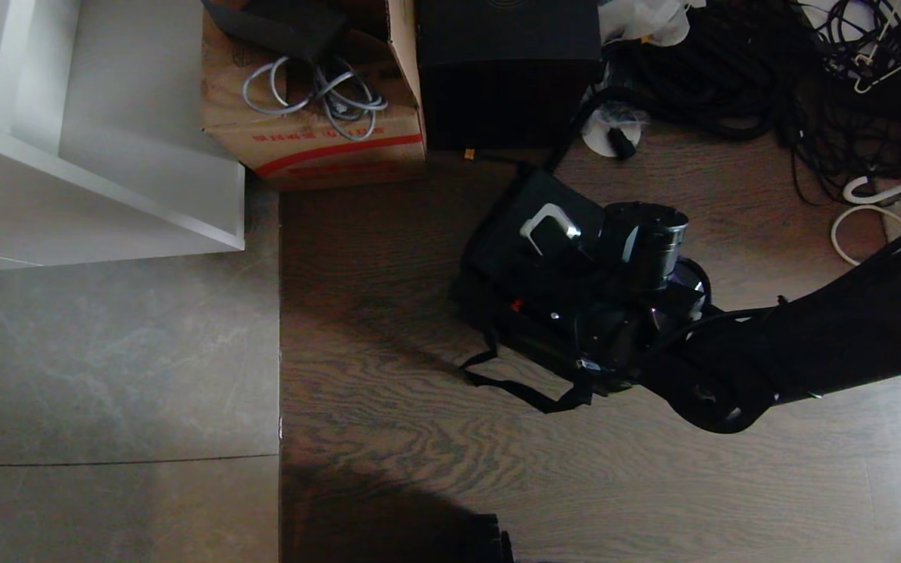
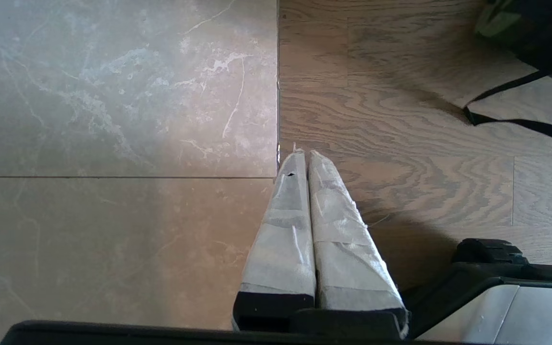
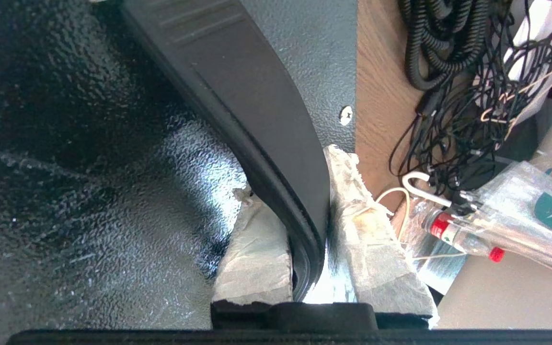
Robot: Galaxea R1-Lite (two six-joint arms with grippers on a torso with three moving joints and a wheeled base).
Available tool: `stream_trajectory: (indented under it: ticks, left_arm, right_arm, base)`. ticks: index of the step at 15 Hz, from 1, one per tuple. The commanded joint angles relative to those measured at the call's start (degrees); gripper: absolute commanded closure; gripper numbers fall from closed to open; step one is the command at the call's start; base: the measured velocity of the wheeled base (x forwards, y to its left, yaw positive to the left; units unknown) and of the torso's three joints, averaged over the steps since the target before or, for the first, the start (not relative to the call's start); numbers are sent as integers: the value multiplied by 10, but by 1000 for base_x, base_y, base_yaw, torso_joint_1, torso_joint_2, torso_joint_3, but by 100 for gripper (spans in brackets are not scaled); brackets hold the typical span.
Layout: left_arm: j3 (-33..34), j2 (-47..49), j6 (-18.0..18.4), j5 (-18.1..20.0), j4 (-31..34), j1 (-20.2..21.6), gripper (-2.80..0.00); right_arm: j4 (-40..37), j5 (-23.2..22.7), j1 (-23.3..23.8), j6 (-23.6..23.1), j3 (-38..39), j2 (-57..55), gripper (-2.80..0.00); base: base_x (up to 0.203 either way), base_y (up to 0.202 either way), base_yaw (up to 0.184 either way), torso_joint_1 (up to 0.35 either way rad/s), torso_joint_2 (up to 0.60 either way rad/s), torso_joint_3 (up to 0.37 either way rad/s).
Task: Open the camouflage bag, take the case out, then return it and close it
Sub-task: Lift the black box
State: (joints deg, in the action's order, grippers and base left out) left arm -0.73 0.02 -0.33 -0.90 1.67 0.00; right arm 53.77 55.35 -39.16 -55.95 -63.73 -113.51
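R tool (image 3: 309, 258) clamped, L tool (image 2: 308, 163) closed

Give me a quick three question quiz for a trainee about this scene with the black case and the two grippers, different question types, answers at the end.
1. True or false: the right gripper is shut on the handle of the case.
2. Multiple choice: the left gripper is A) holding the strap, B) shut on nothing above the floor, C) wide open over the cardboard box.
3. Fill in: in the head view, the case sits on the ___ part of the floor, in front of the tall black box.

Key: 1 true; 2 B; 3 wood.
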Motion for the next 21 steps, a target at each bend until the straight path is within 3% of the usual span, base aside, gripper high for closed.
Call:
stream_trajectory:
  ticks: [1,21]
  left_arm:
    - [-1,0,0,-1,1,0,0]
    - [-1,0,-2,0,0,0,0]
  right_arm:
    - [3,4,-1,-3,0,0,0]
    - [2,9,0,-5,-7,1,0]
  base:
    - [0,0,0,0,0,0]
    - [0,-7,1,0,0,0]
